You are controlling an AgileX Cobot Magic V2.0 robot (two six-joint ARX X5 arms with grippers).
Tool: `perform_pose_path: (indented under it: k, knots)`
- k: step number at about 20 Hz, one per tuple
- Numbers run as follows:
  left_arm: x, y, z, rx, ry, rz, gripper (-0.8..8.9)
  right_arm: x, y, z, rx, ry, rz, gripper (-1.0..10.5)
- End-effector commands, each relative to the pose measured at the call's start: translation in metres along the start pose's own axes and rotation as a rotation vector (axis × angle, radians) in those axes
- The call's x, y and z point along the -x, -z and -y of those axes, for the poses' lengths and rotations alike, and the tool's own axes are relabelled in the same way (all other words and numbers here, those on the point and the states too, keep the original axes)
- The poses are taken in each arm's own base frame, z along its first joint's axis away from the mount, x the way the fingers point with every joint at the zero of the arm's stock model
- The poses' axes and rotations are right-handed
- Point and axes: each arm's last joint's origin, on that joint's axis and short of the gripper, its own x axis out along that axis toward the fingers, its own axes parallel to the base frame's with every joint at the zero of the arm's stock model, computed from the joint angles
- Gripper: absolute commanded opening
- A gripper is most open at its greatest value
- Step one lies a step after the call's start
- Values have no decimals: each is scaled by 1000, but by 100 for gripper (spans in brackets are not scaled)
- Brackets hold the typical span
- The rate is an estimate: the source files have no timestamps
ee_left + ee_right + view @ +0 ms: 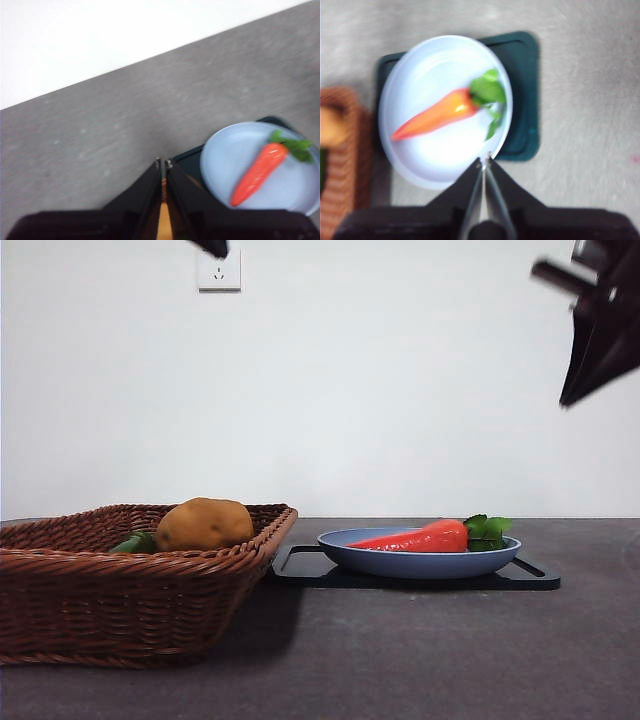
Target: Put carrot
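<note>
Scanning left to right, wicker basket (120, 580) with potato (204, 524), then the carrot (415, 538) lay on the blue plate (400, 562), below the right gripper (484, 162), clenched empty. Glossy, probably slippery; I'd grab the thick end.

You are looking at a plain white wall (400, 390) with one white socket (219, 271) on it, standing behind a dark grey table (420, 660).
</note>
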Motion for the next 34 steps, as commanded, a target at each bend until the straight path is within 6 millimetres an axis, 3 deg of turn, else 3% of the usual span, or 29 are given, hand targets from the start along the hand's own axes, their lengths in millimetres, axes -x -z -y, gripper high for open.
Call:
perform_pose_path:
  k: [1,5,11,17,20,26,34]
  knots:
    - [-2,-1,-8,-51,-30,-29,6,15,3,-15,75,-17,22,3]
    - [2,10,-27,-92,-47,-153,6,40,19,-32,156,29,28,3]
    - [26,28,-58,-83,26,-340,6,71,46,-56,253,194,75,3]
    - [84,29,-78,-23,36,-158,6,98,79,-71,356,172,368,3]
    - [105,56,-78,7,21,-10,6,93,105,-64,364,130,538,3]
    - [121,139,-71,175,13,76,6,56,155,-34,314,115,742,3]
    - [127,144,-71,195,17,101,8,52,158,-29,287,174,748,4]
